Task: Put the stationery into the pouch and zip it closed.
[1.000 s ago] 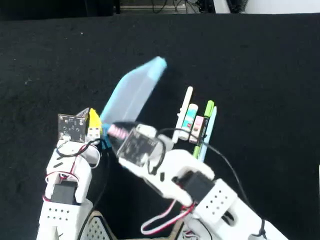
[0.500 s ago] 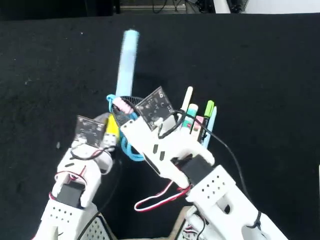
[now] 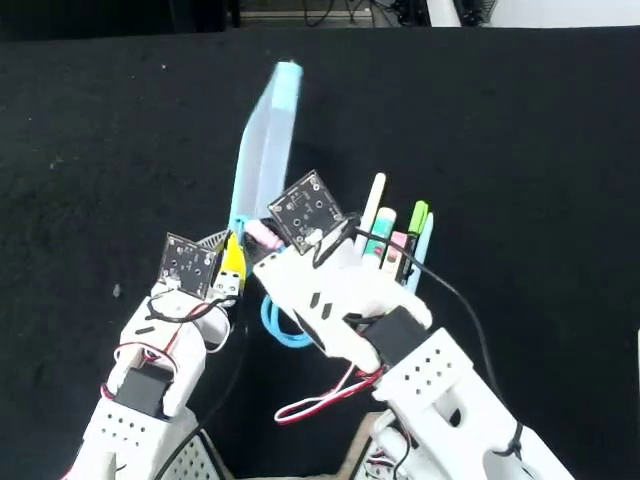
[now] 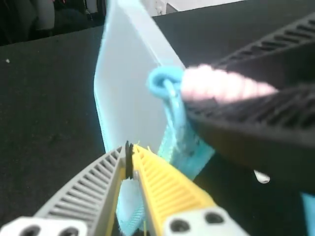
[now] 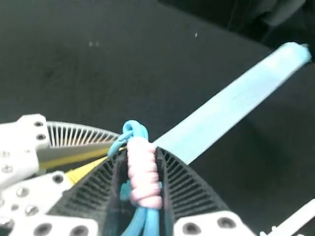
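One pale-blue pouch (image 3: 265, 140) (contents unclear), five stationery pieces (image 3: 383, 225) lying outside it. Left gripper (image 4: 128, 151) clamps its edge; right gripper (image 5: 141, 151) clamps the pink pull (image 5: 142, 174).

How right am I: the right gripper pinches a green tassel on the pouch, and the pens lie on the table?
The tassel is pink, not green, as the right wrist view shows. The right gripper pinches it on the pouch, and the pens lie on the table.
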